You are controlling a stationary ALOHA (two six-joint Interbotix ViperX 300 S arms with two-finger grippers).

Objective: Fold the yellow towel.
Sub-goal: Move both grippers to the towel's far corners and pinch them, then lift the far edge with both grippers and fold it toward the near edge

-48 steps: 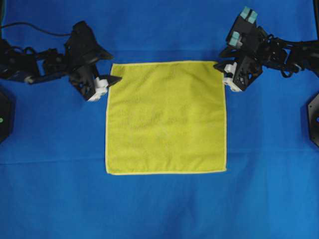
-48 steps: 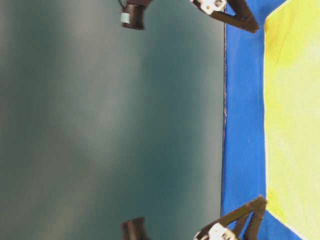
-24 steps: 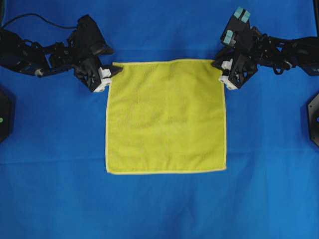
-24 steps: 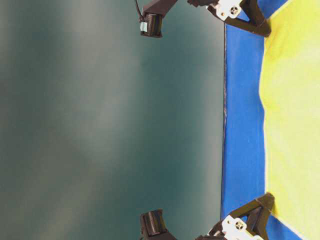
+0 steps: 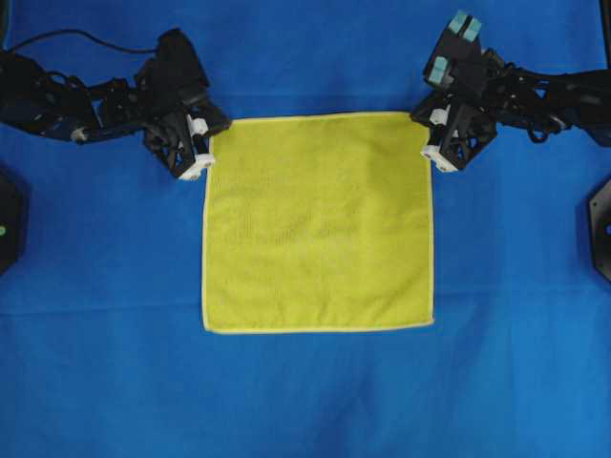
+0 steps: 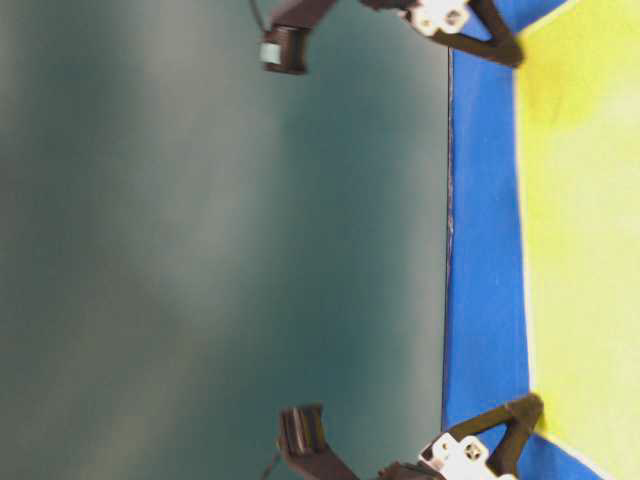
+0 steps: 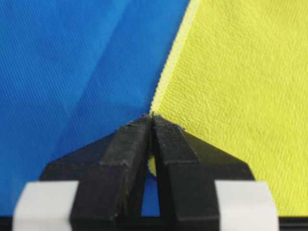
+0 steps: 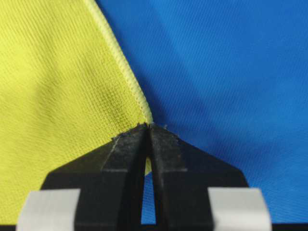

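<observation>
The yellow towel point(image 5: 318, 221) lies spread flat as a square on the blue cloth; the table-level view shows it as a yellow sheet point(image 6: 585, 250). My left gripper point(image 5: 211, 130) sits at the towel's far left corner. In the left wrist view this left gripper point(image 7: 152, 117) is shut, with the towel's hemmed corner point(image 7: 166, 82) pinched between its black tips. At the far right corner, my right gripper point(image 5: 426, 124) is also shut. In the right wrist view the right gripper point(image 8: 147, 125) clamps the hem point(image 8: 130, 82) of that corner. Both corners stay low at the cloth.
A blue cloth point(image 5: 315, 391) covers the whole table. Black arm bases stand at the left edge point(image 5: 8, 224) and the right edge point(image 5: 600, 224). A black cable point(image 5: 76, 36) runs along the far left. Beyond the table's far edge point(image 6: 447, 250) is a dark wall.
Both grippers went from open to shut on the towel's far corners. The left gripper moved down onto its corner; the towel's far edge shifted slightly.
</observation>
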